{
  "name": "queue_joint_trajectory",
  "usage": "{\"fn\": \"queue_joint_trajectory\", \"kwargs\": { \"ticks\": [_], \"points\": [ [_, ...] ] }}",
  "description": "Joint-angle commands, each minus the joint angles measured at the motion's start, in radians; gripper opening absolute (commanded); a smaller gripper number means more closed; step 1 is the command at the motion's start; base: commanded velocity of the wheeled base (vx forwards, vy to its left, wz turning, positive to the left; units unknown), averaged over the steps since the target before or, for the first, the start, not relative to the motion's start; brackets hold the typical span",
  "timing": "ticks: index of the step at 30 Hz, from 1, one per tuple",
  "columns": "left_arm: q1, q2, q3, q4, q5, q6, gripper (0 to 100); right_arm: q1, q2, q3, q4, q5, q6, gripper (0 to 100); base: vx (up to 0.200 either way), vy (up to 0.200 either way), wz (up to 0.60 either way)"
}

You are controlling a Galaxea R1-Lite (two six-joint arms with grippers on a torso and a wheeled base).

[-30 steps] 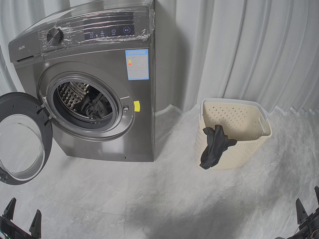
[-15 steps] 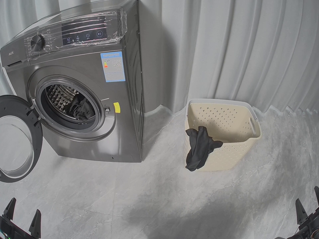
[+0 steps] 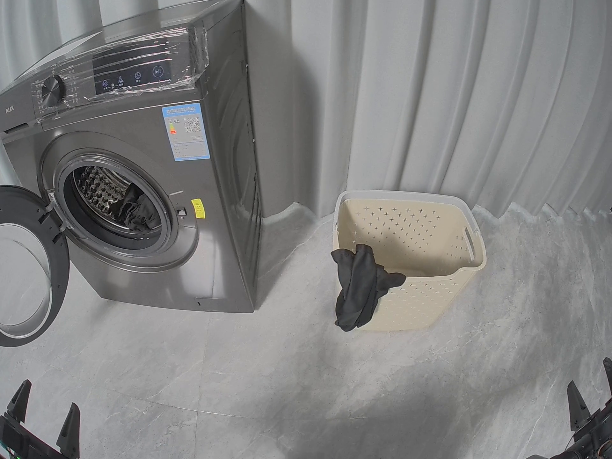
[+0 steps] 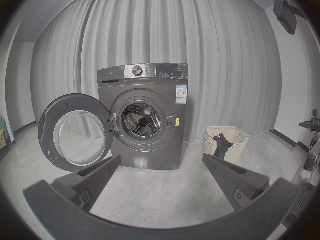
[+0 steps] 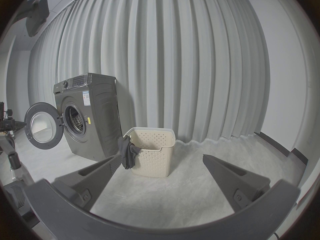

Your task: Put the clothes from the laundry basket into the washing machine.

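The head camera has swung toward the robot's right over the last second, so the washing machine and laundry basket now sit further left in its view; the things themselves have not moved. The machine's door hangs open, and dark clothes lie in the drum. A black garment drapes over the basket's rim, partly hanging outside. The left end effector and right end effector point forward, well above the floor, fingers spread wide, holding nothing, well apart from the basket.
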Motion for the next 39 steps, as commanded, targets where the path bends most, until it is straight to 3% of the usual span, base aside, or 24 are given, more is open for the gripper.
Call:
{"fn": "queue_joint_trajectory", "kwargs": {
  "ticks": [1, 15, 30, 34, 37, 38, 39],
  "points": [
    [0.000, -0.015, 0.016, 0.000, 0.002, -0.003, 100, -0.003, -0.015, 0.018, 0.001, 0.000, 0.003, 100, 0.200, 0.000, 0.00],
    [0.000, -0.015, 0.016, 0.000, 0.003, -0.009, 100, -0.001, -0.015, 0.018, 0.000, -0.002, 0.004, 100, 0.200, 0.000, 0.00],
    [0.000, -0.015, 0.016, -0.002, 0.002, -0.017, 100, 0.000, -0.015, 0.018, 0.001, -0.003, 0.003, 100, 0.000, 0.000, 0.00],
    [0.000, -0.015, 0.016, -0.002, 0.002, -0.015, 100, -0.003, -0.015, 0.018, 0.000, -0.007, 0.006, 100, 0.150, 0.000, 0.00],
    [0.000, -0.015, 0.016, 0.000, 0.002, -0.015, 100, 0.000, -0.015, -0.073, -0.065, -0.008, 0.018, 100, 0.000, 0.000, 0.00],
    [0.000, -0.015, 0.016, -0.002, 0.002, -0.012, 100, 0.008, 0.000, -0.199, -0.059, -0.002, 0.027, 100, 0.000, 0.000, 0.00],
    [0.000, -0.015, 0.016, -0.002, 0.000, -0.008, 100, 0.013, 0.037, -0.226, -0.039, 0.004, 0.027, 100, 0.000, 0.000, 0.00]
  ]
}}
